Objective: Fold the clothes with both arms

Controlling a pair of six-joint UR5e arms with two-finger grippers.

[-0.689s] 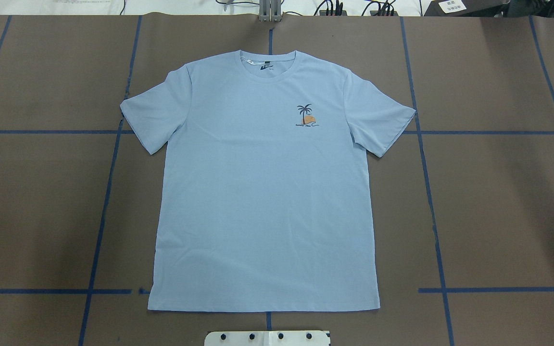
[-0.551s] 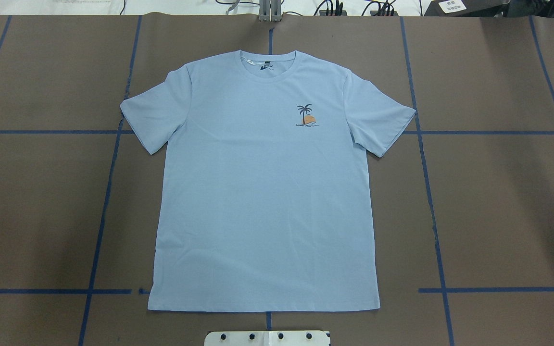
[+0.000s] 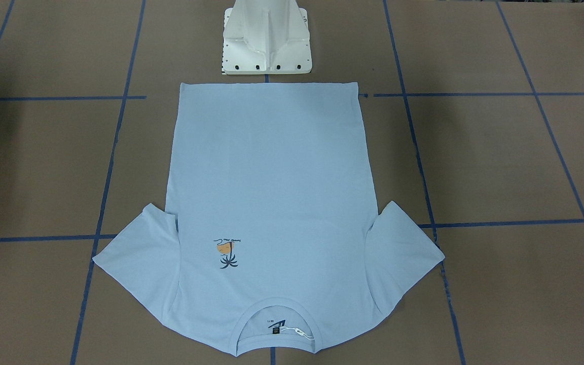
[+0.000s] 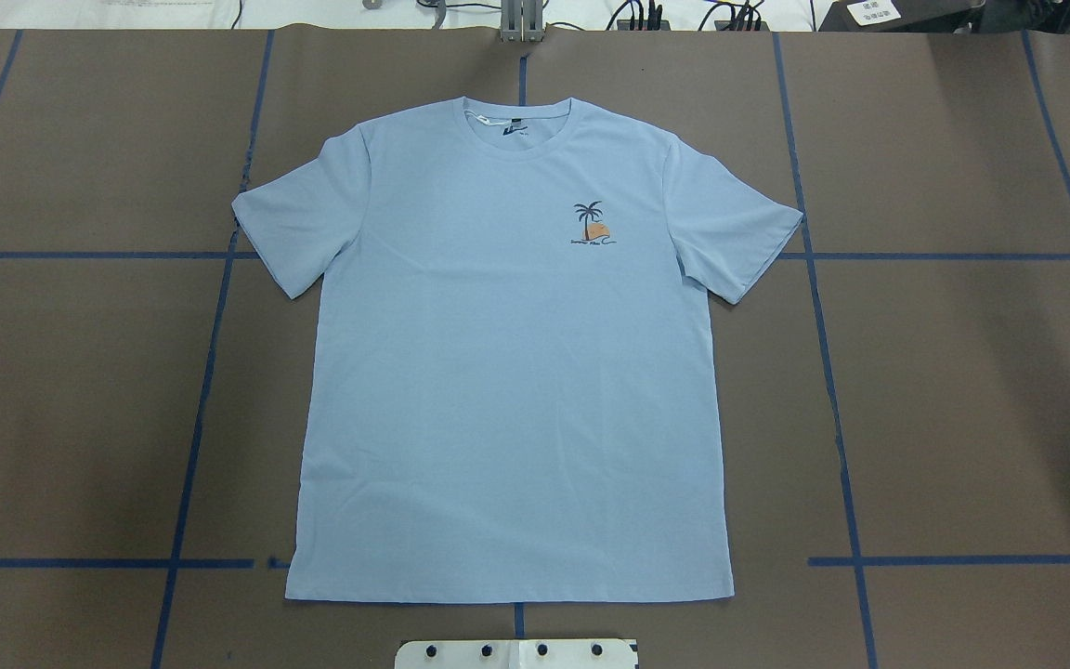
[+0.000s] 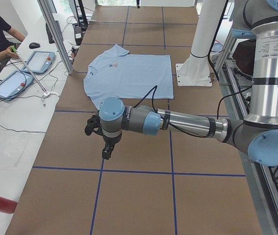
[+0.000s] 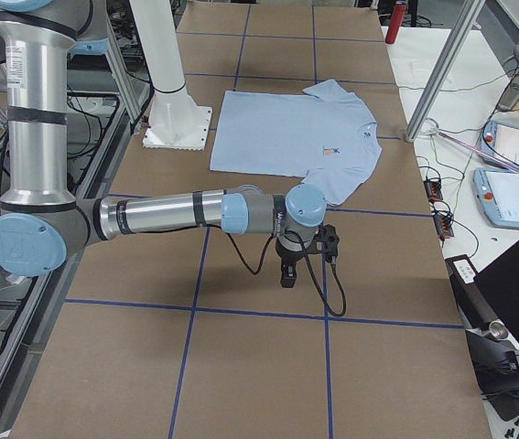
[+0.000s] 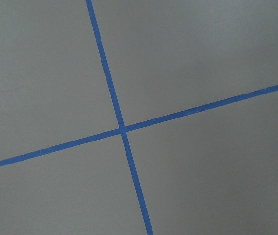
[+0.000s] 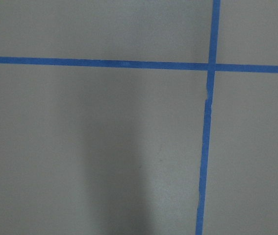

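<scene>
Your left hand [image 5: 106,152], a black two-finger piece on the end of the grey-silver left arm [image 5: 188,125] with light blue joint caps, shows only in the side view from the robot's left. It points down over the brown paper-covered surface [image 4: 962,372], well out from the white pedestal base [image 3: 266,45] on the robot's left. You cannot tell from that view whether its fingers stand wide or narrow. The right hand [image 6: 286,277], black as well, shows only in the opposite side view, on the matching grey-silver right arm [image 6: 167,212]. It also points down, well out from the base on the robot's right, and its opening cannot be told either. Each wrist camera gives you only brown surface crossed by blue tape lines [image 7: 121,129].

The light blue short-sleeved T-shirt [image 4: 507,372] lies flat and face up in front of the base. Its hem is just beside the base's front edge and its round collar is on the side away from it. Both sleeves are spread out to the sides. The small orange-and-dark palm print [image 4: 591,223] sits on the chest, to the robot's right of the centre line from the base. Inside the collar you can see a dark neck label [image 3: 277,324] with a white tag [image 3: 299,332]. Both hands are apart from the shirt.
</scene>
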